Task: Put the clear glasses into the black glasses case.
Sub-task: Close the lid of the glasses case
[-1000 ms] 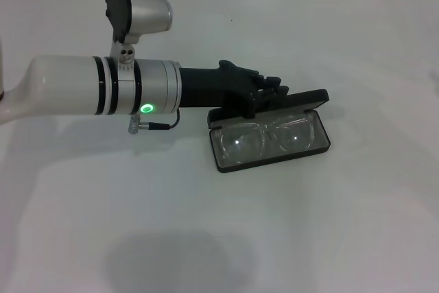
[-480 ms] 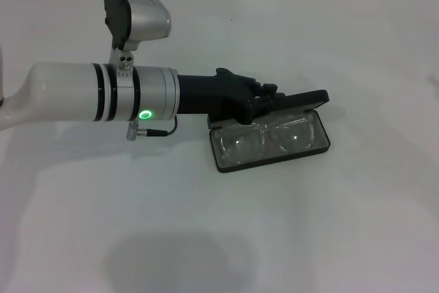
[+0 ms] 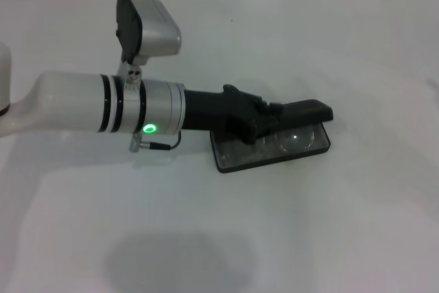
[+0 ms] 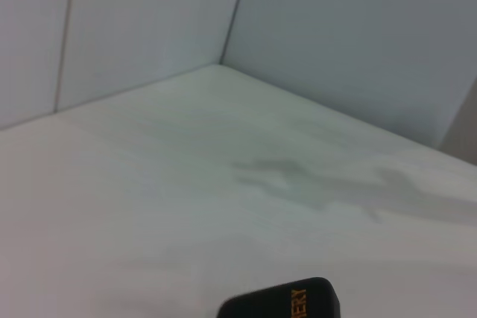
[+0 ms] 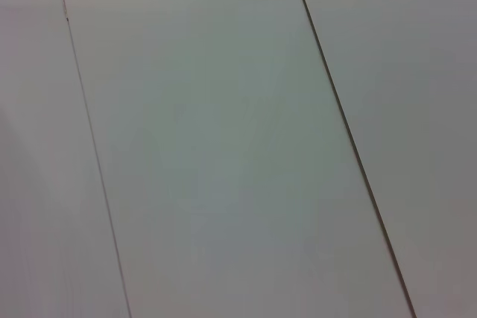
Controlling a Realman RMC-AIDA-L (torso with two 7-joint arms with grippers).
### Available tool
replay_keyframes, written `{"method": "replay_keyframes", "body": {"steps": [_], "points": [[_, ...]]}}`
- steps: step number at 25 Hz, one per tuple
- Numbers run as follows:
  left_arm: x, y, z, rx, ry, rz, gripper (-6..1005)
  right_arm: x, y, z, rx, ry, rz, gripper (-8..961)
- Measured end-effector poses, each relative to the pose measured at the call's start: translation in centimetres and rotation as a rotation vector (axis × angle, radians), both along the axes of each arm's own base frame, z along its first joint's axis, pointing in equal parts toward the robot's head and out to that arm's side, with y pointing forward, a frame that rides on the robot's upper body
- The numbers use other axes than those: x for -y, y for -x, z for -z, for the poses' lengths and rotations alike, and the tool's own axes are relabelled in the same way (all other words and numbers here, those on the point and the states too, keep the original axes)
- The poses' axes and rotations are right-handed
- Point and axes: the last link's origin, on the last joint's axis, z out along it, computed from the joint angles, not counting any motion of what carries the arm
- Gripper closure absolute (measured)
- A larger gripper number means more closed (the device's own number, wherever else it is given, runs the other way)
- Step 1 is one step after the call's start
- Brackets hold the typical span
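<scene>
Where left wrist view catches case (image 3: 302, 143) lid corner, we read orange "ERY". One case, one glasses (image 3: 293, 139) inside. Left gripper (image 3: 264, 123) on half-lowered lid; grip unclear to us.

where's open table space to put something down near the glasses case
Bare table lies in front of the black glasses case, to its right, and behind it toward the wall. It is crowded only on the case's left, where the left gripper reaches over the clear glasses against the lid.
</scene>
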Motion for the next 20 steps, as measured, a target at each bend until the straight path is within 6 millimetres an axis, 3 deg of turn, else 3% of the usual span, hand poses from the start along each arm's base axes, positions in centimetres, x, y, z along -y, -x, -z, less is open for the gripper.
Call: {"method": "replay_keyframes", "body": {"steps": [20], "points": [[1.7,-0.4,1.2,-0.015,0.080,0.077,793,0.3,0.1,0.2,-0.012,0.009,-0.019,642]]}}
